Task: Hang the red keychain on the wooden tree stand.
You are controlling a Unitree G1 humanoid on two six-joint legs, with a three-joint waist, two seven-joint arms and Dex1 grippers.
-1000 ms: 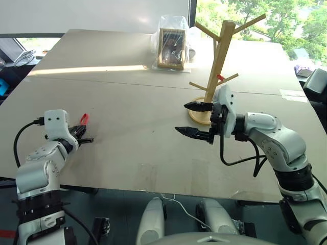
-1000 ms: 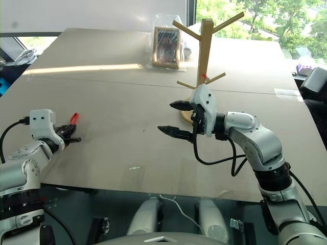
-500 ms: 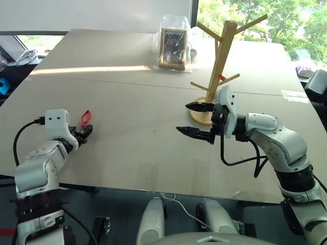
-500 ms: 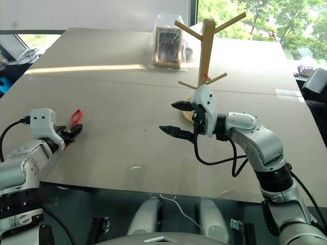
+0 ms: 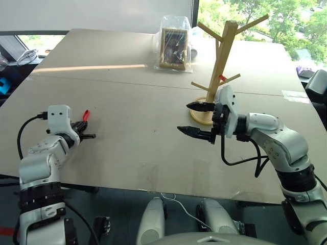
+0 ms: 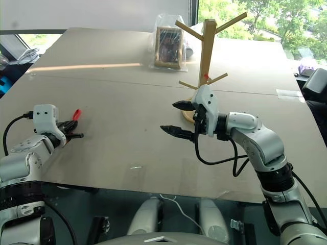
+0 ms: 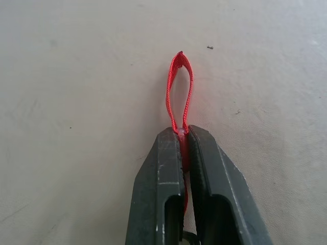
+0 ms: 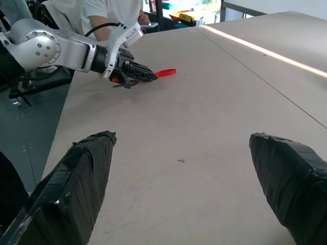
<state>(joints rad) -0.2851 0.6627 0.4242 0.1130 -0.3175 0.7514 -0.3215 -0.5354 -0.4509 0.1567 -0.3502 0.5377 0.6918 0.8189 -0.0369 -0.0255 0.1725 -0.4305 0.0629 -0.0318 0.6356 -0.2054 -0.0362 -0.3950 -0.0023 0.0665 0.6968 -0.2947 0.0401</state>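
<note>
At the left edge of the head view, low on the pale beige tabletop [image 5: 138,127], the left gripper [image 7: 184,133] has its two black fingers pinched together on one end of the small bright-red strap-loop keychain [image 7: 179,89]; the free loop lies flat on the table beyond the tips. Up at top centre stands a plastic-wrapped wooden picture frame [image 5: 172,48]. Right of centre, the right gripper [image 5: 195,119] hangs with its jaws spread wide and empty, just in front of the tall pale-wood tree stand [image 5: 219,66] with its disc base.
</note>
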